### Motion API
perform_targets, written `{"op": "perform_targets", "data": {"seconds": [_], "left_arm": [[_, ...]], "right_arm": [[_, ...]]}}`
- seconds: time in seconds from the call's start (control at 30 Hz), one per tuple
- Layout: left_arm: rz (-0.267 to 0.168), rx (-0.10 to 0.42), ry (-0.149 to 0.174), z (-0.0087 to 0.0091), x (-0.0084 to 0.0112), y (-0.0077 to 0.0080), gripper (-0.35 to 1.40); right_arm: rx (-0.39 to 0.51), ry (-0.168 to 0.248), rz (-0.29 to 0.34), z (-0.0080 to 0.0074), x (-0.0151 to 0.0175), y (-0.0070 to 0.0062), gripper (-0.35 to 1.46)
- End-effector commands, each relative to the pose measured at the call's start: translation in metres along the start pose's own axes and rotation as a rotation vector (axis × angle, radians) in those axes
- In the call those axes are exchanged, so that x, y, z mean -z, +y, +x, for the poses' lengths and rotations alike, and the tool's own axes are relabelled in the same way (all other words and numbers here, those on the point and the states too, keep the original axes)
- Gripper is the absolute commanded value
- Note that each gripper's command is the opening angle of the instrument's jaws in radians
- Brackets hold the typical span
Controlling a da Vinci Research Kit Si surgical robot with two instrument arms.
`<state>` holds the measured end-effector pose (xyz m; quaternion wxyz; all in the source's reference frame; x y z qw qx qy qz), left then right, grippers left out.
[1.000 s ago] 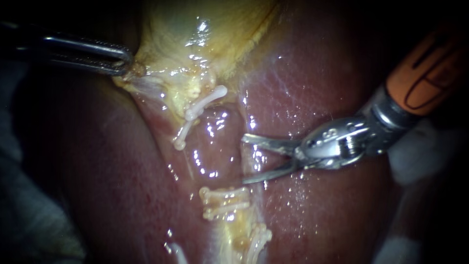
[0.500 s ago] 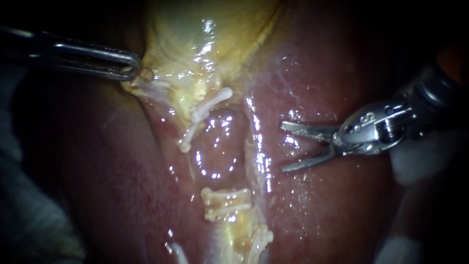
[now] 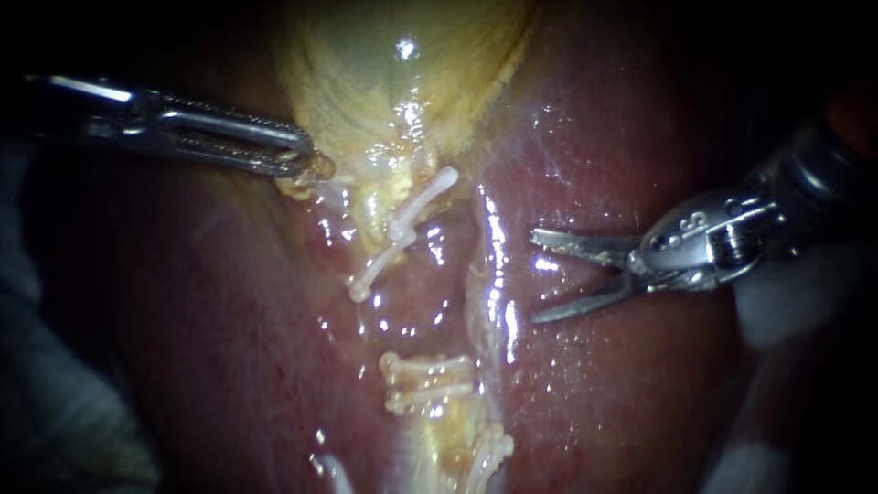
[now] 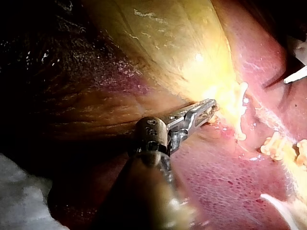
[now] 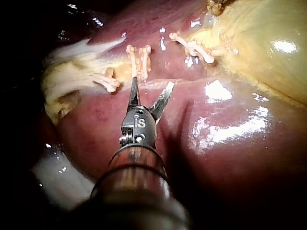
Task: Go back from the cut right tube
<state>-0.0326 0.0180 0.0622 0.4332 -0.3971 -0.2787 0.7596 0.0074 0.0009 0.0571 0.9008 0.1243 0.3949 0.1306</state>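
Note:
My right instrument (image 3: 534,277) comes in from the right with its two thin blades open and nothing between them, over the liver (image 3: 622,384). It stands apart, right of the gap between the upper clips (image 3: 402,229) and the lower clips (image 3: 425,380). In the right wrist view its blades (image 5: 152,85) are spread just short of the lower clips (image 5: 139,57). My left instrument (image 3: 306,163) is shut on the yellow edge of the gallbladder (image 3: 402,73), and its jaws (image 4: 211,106) pinch that tissue beside the upper clips (image 4: 240,110).
More white clips (image 3: 485,453) sit lower on the yellow strand. A pale wet strand (image 3: 485,284) runs between the clip sets and my right instrument. White gauze (image 3: 777,302) lies under the right instrument's shaft.
My right instrument has drawn back to the right, away from the gap between the clips, blades still open. My left instrument has moved right with the gallbladder edge, carrying the upper clips along.

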Motion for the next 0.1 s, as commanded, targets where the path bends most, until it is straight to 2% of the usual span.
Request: {"op": "perform_targets", "data": {"seconds": [0.03, 0.1], "left_arm": [[0.001, 0.001, 0.0, 0.0, 0.0001, 0.0, -0.35], [-0.002, 0.001, -0.002, 0.0002, 0.0006, 0.0001, -0.35]], "right_arm": [[0.0, 0.0, 0.0, 0.0, 0.0, 0.0, 1.45], [0.0, 0.004, 0.019, 0.0001, -0.0003, 0.0, 1.45]]}}
